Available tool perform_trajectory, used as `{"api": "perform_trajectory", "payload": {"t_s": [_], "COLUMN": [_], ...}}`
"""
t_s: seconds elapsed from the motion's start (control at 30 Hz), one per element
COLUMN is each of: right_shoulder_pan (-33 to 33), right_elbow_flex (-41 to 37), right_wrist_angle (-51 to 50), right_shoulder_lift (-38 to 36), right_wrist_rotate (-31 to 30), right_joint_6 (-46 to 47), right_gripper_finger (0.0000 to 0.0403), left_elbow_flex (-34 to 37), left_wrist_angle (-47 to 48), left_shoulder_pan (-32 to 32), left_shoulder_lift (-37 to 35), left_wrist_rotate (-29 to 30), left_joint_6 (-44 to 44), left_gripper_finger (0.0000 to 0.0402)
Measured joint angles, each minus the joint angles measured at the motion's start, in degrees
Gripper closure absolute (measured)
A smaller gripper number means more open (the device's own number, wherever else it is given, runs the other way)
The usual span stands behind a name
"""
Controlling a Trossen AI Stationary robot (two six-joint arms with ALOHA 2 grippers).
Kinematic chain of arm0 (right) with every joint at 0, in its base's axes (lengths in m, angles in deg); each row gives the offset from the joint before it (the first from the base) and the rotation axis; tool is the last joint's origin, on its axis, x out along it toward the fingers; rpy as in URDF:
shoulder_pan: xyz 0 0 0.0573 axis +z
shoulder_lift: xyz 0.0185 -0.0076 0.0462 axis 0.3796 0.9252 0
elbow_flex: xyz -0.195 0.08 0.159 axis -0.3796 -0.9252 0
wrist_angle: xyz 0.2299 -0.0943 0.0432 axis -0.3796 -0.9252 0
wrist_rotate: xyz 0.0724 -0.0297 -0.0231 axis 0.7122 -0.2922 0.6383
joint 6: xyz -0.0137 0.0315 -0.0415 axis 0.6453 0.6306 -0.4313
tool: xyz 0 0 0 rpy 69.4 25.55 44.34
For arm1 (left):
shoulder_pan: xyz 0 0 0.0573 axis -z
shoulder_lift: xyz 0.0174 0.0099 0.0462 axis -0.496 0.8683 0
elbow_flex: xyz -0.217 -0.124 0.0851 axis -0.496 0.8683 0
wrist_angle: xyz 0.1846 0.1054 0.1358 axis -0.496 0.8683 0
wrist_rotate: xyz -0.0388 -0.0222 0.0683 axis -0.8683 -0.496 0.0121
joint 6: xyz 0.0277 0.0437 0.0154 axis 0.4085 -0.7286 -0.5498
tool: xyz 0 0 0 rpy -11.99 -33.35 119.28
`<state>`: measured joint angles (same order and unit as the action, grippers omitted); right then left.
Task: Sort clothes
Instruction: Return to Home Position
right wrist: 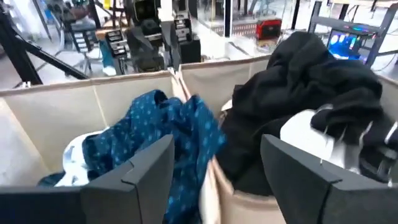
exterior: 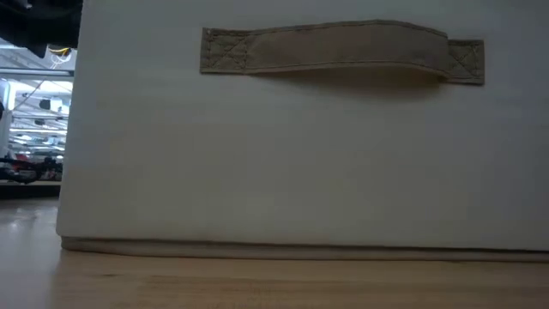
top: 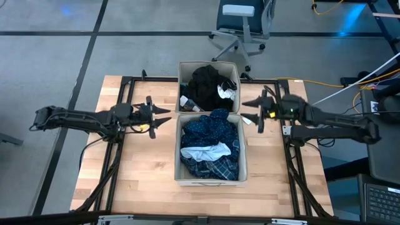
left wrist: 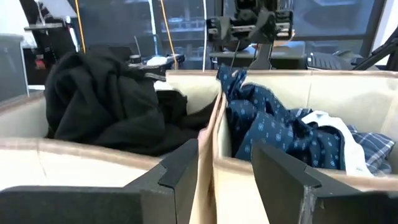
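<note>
On the table (top: 144,178), the far bin (top: 206,63) holds the black garment (top: 203,84); the near bin (top: 209,182) holds the navy dotted garment (top: 212,128). Left end effector (top: 164,117) and right end effector (top: 247,111) flank them, spread and empty, still moving though sorting looks finished.

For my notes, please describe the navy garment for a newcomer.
Two beige bins stand on the table. In the one without black clothes, the navy garment lies nearest the other bin; pale dots set it apart from the white top and plaid shirt.
</note>
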<state>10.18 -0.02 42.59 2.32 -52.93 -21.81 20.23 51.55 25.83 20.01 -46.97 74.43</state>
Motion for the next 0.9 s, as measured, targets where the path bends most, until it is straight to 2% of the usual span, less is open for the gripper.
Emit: {"api": "perform_trajectory", "payload": {"t_s": [0.2,0.33,0.5,0.73,0.8,0.9], "right_shoulder_pan": [6.34,7.79,7.61,7.61,7.61,7.61], "right_elbow_flex": [-11.74,-18.44,-23.49,-28.0,-29.3,-31.64], "right_wrist_angle": [9.45,14.92,14.8,14.82,15.31,17.2], "right_shoulder_lift": [-7.26,-12.63,-18.5,-23.96,-25.37,-27.03], "right_wrist_rotate": [-1.91,-1.77,-1.95,0.58,0.1,0.46], "right_joint_6": [0.01,0.12,0.76,1.83,2.02,3.31], "right_gripper_finger": [0.0165,0.0178,0.0244,0.0384,0.0395,0.0379], "left_elbow_flex": [3.81,5.69,5.91,5.91,5.91,8.29], "left_wrist_angle": [-1.28,-1.69,-1.3,1.34,2.07,-0.94], "left_shoulder_pan": [-0.01,0.0,0.0,0.0,0.0,0.47], "left_shoulder_lift": [-1.84,-2.41,-2.42,-2.42,-2.41,-2.46], "left_wrist_rotate": [-0.02,-0.02,-0.53,-0.93,-0.94,-2.19], "left_joint_6": [2.01,2.39,2.64,5.2,6.58,8.34], "left_gripper_finger": [0.0263,0.0265,0.0301,0.039,0.0397,0.0394]}}
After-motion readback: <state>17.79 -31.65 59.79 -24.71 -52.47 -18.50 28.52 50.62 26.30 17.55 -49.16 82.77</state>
